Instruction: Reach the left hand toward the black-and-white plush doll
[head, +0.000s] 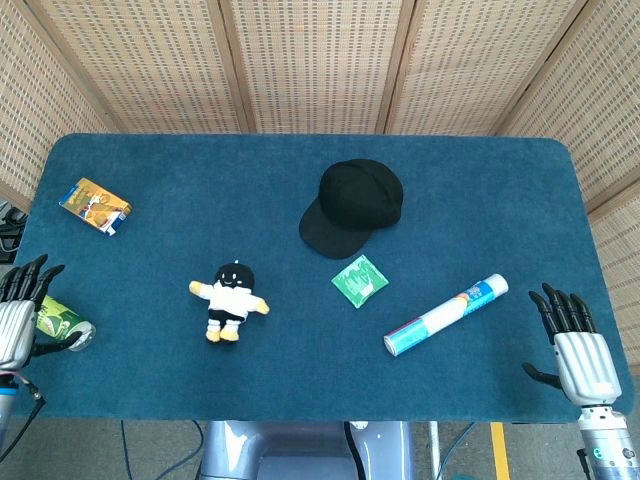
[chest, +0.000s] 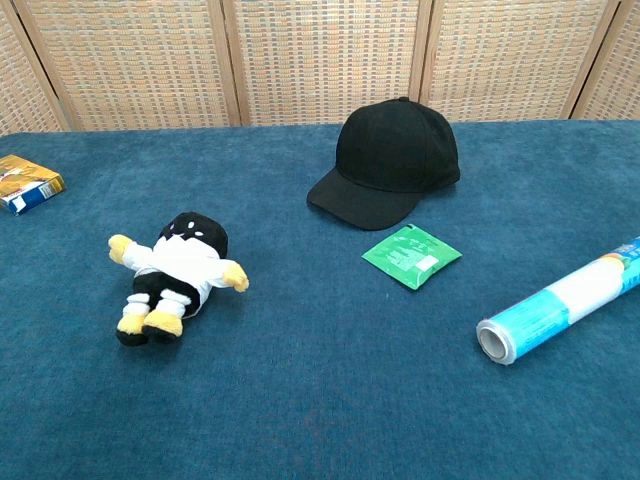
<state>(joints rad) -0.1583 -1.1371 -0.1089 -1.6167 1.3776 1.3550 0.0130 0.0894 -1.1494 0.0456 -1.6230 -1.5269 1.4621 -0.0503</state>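
The black-and-white plush doll lies on its back on the blue table, left of centre, with yellow hands and feet. My left hand hovers at the table's left edge, fingers spread and holding nothing, far to the left of the doll and just over a green can. At the table's right front corner my right hand is open, fingers pointing away from me. Neither hand shows in the chest view.
A black cap sits at centre back, with a green packet in front of it. A blue-and-white roll lies to the right. An orange box rests at the back left.
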